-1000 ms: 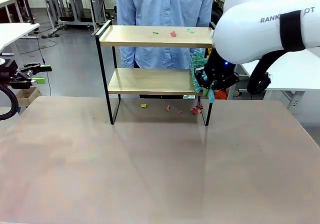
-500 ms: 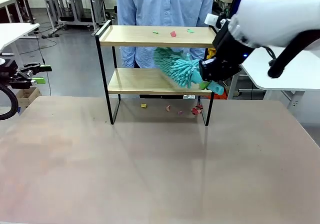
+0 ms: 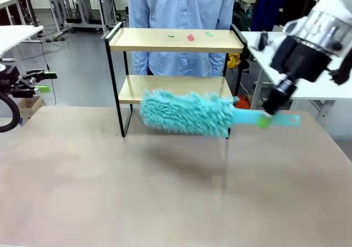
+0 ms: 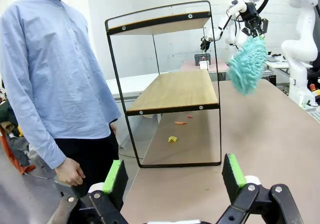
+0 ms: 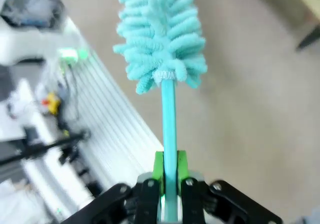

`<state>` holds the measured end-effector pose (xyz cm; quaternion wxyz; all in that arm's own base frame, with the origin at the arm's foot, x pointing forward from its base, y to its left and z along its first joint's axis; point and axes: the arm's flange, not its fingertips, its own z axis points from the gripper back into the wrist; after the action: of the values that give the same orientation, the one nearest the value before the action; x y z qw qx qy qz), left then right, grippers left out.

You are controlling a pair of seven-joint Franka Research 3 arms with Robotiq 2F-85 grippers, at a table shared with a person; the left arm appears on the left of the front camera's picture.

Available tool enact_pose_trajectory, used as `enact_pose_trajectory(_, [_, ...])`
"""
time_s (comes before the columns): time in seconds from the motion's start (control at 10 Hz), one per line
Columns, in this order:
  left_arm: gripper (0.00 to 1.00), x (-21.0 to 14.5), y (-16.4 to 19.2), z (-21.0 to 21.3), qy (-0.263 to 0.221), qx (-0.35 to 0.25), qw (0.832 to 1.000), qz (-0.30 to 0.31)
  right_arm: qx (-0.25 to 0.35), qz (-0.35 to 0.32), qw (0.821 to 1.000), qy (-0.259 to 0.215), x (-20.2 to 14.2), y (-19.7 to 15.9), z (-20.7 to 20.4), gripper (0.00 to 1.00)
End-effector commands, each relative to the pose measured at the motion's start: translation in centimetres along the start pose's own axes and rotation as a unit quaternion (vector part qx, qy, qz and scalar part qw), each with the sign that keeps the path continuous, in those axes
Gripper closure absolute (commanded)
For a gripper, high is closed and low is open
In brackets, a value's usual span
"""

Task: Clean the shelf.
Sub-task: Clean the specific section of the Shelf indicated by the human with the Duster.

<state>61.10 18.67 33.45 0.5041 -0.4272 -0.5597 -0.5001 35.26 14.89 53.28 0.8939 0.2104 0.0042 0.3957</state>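
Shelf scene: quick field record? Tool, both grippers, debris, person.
shelf: two-tier, on far side of table
tool: teal duster, horizontal, held above the table in front of the lower board
right gripper: shut on duster handle
left gripper: open, holding nothing
top board: three scraps, red and green
under shelf: yellow scrap, orange scrap on table
person: standing behind shelf

The right gripper (image 3: 267,119) now sits clear of the right end of the shelf (image 3: 154,39), farther right. Its duster (image 3: 187,113), previously bunched at the lower board, now stretches level before it, above the worktop (image 3: 165,192).
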Motion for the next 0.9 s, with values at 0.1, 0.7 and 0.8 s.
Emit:
enact_pose_trajectory(0.1, [0.00,0.4,0.0,-0.1,0.000,-0.001,1.000,-0.002,-0.032,0.019,0.993,0.116,-4.6,-1.0,1.3,0.87])
enact_pose_trajectory(0.7, [0.00,0.4,0.0,-0.1,0.000,-0.001,1.000,-0.002,-0.103,0.014,0.973,0.206,-9.7,-0.5,0.5,0.87])
enact_pose_trajectory(0.8, [0.00,0.4,0.0,-0.1,0.000,-0.001,1.000,-0.002,-0.123,0.028,0.973,0.193,-8.9,-1.0,-0.2,0.87])
